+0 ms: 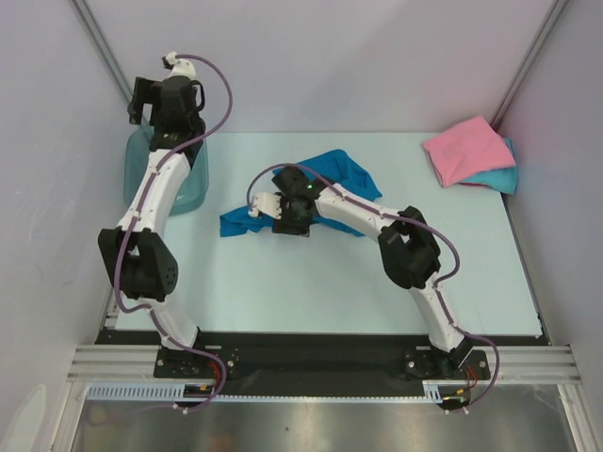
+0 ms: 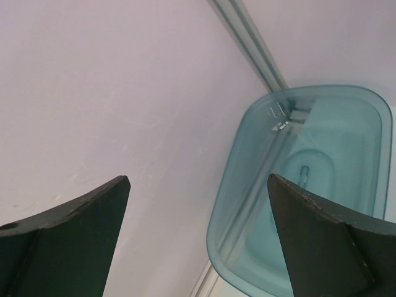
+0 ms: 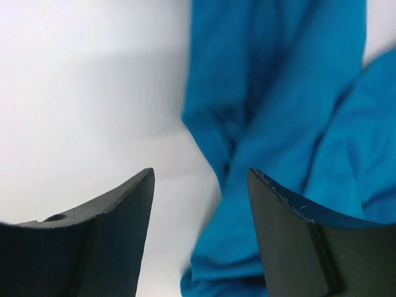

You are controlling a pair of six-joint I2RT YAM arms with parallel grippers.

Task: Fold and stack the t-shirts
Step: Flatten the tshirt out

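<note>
Three shirts lie on the pale worktop (image 1: 311,282). The blue shirt (image 1: 339,171) is crumpled in a loose heap near the middle, one part reaching toward the far side and another trailing out to the left. The pink shirt (image 1: 466,149) is folded and sits in the far right corner, resting on top of the turquoise shirt (image 1: 499,177), which shows only as a strip along its right and near edges. These two are well apart from the blue one.

The right arm stretches in from the near right and bends across the heap, so that the right hand (image 1: 268,209) is over the left part of the blue shirt. In the right wrist view the right hand (image 3: 201,173) is released: its two dark fingers stand apart with no cloth pinched between them. Beyond them, blurred, are the blue shirt (image 3: 291,124) on the right and bare worktop (image 3: 80,93) on the left.

The left arm rises at the far left, and the left hand (image 1: 141,102) is held high above a clear teal bin (image 1: 196,179) that stands in the far left corner. In the left wrist view the left hand (image 2: 198,179) is spread wide and holds nothing. Past its fingers are the grey wall (image 2: 111,80) and the bin (image 2: 346,124), tilted in the view, with no shirt in the part that shows.
</note>
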